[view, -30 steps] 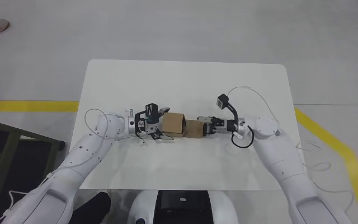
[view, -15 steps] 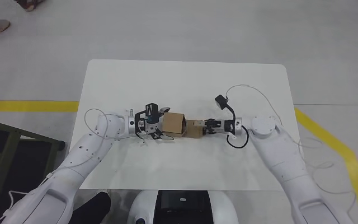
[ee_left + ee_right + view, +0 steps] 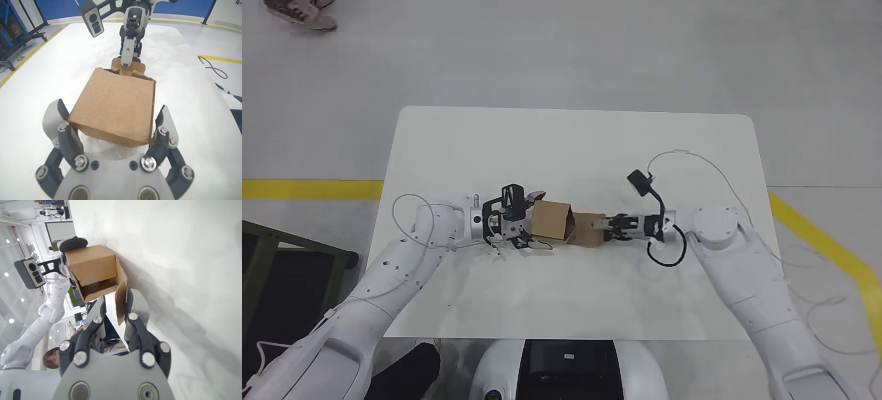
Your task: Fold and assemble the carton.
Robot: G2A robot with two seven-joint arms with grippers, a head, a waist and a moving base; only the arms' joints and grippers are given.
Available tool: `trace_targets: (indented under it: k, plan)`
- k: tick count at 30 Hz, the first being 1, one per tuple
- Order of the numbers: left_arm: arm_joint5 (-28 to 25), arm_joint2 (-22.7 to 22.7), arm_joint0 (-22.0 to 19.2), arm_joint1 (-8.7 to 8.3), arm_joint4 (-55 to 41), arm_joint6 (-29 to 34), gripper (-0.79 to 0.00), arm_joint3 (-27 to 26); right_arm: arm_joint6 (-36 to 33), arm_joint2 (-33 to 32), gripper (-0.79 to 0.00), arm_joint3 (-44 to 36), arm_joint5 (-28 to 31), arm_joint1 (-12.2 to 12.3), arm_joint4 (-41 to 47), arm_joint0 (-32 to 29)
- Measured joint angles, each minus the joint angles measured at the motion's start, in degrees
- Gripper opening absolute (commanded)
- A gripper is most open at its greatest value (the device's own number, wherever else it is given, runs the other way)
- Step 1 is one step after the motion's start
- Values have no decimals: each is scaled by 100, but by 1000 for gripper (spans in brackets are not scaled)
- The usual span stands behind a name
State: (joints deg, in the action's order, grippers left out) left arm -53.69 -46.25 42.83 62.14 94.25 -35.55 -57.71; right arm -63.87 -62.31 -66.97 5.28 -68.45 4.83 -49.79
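Brown cardboard carton (image 3: 554,221) held on its side a little below the centre of the top view, above the white table (image 3: 442,150), with its length running left to right. Closed end toward the left of that frame, open end toward the right, and one end flap (image 3: 590,229) standing out from the opening.

At the closed end, the left gripper (image 3: 525,228), spread wide, with one finger on each side of the carton (image 3: 115,106). In the left wrist view, black pads (image 3: 63,111) against the two near corners of the box, so holding it.

At the open end, just right of the carton in the top view, the right gripper (image 3: 610,226), set narrow. In the right wrist view, the flap (image 3: 121,302) between its two fingers (image 3: 130,300), close against one of them, with a small dark gap to the other; not clamped. Hollow inside of the carton (image 3: 90,262) visible there, with rough cut edges. In the left wrist view, one fingertip of the right gripper (image 3: 126,63) touching the rounded flap (image 3: 139,66) behind the box.

Black wrist camera (image 3: 639,182) standing up from the right arm, above and right of the carton in the top view. Yellow floor line (image 3: 302,188) at the left edge of that frame, beyond the table.
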Motion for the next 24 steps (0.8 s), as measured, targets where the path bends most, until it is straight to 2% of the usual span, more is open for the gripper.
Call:
trace_targets:
  k: [2,6,12,24]
  plan:
    - [5,-2,2,0,-3,-1,0,2,-31,-4,-496,16,0,-1,102,-4]
    - [13,-1,4,2,-6,0,0,9,-152,44,-480,129,9,-23,369,31]
    - [13,3,-2,5,-4,7,0,21,-287,182,-480,421,122,-77,672,151]
    - [8,5,-9,7,3,-5,0,34,-354,539,-465,638,255,-166,614,352]
